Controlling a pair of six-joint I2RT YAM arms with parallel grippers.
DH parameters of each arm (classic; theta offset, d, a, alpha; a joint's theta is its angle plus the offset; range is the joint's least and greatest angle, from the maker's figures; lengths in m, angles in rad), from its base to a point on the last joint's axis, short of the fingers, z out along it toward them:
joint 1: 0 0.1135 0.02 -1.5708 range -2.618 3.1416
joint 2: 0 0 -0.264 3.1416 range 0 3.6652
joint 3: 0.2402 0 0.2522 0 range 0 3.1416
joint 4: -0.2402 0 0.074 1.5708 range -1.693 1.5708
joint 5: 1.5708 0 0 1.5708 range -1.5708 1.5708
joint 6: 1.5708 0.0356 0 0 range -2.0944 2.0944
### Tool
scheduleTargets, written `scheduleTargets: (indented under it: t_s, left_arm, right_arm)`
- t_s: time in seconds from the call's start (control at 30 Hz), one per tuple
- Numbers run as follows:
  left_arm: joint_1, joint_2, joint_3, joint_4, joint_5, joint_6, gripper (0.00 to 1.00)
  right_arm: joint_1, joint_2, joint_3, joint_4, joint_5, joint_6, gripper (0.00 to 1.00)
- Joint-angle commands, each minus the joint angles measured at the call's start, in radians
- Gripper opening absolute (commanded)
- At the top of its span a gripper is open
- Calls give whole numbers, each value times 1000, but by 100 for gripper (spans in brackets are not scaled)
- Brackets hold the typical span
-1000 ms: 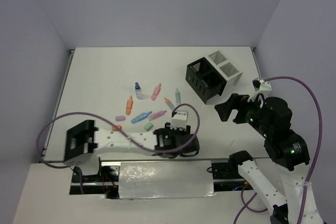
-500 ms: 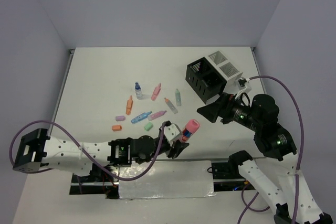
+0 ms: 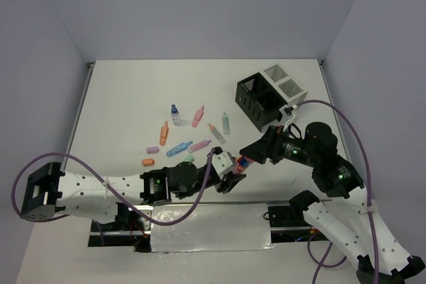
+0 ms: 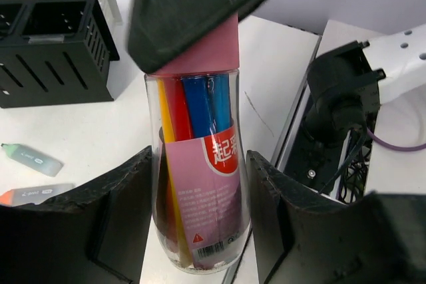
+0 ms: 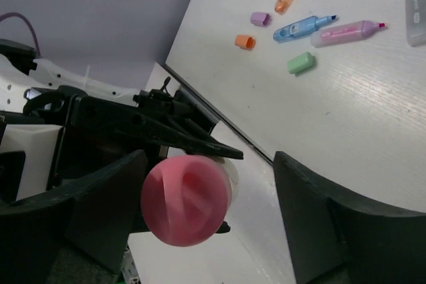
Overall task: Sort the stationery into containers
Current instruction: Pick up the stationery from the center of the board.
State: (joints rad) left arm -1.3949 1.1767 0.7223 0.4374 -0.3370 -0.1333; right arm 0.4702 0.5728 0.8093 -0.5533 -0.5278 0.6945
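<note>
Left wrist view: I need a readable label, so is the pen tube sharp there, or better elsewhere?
Left wrist: pen tube label sharp; right gripper above it is a dark blur. Right wrist: only its pink cap shows. Top external: evenly lit, tube too small.

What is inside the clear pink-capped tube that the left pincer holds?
Yellow, red and blue pens stand in the tube. The pink label covers their lower parts, the pink cap their tops.
</note>
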Motion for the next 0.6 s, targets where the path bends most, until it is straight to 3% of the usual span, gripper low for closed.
scheduleTargets:
  t_s: [0.0, 0.1, 0.13, 0.17, 0.23, 0.27, 0.33, 0.37, 0.4, 0.47, 0.53, 0.57]
  left_arm:
    - [23, -9, 58, 83, 33, 23, 0]
    - [42, -11, 72, 69, 56, 29, 0]
    - [53, -11, 77, 61, 65, 29, 0]
    - [56, -9, 81, 52, 78, 32, 0]
    - [66, -2, 97, 26, 98, 32, 2]
    - [69, 0, 98, 18, 104, 31, 12]
    - [73, 4, 103, -6, 87, 20, 33]
    - [74, 6, 109, -15, 63, 12, 74]
    - [74, 8, 117, -32, 15, -23, 99]
    - [82, 9, 149, -152, -140, -66, 99]
    - [99, 23, 231, -381, -341, -182, 99]
    - [108, 38, 302, -490, -409, -313, 99]
  right_arm:
    - [13, -4, 1, 56, -23, -15, 79]
    - [21, 10, -24, 76, -41, -16, 60]
    - [25, 12, -25, 78, -31, -23, 50]
    - [28, 16, -25, 79, -25, -27, 33]
    - [28, 21, -27, 99, -26, -39, 19]
    - [28, 27, -24, 108, -26, -46, 9]
    - [28, 32, -21, 144, 9, -58, 5]
    - [28, 38, -12, 151, 38, -64, 0]
    - [27, 45, -1, 150, 75, -72, 0]
    - [27, 100, 74, 109, 250, -121, 0]
    - [22, 184, 141, 35, 401, -167, 0]
    - [18, 212, 210, 12, 539, -176, 0]
